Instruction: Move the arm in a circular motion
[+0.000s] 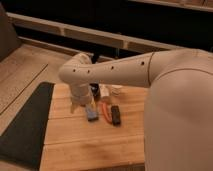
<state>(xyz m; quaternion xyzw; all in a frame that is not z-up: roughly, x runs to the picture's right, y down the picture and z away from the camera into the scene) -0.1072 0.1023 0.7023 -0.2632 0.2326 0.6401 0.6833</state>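
The cream-white arm reaches from the large rounded shoulder segment at the right, leftward across the wooden table. Its rounded elbow joint sits over the table's back left part. A row of small dark holes runs along the tube. A short segment drops from the elbow towards the table. The gripper shows below the elbow, well above the table.
Small items lie on the table below the elbow: a blue one, an orange one, a black one and a white one. A dark mat lies left. A dark shelf wall stands behind.
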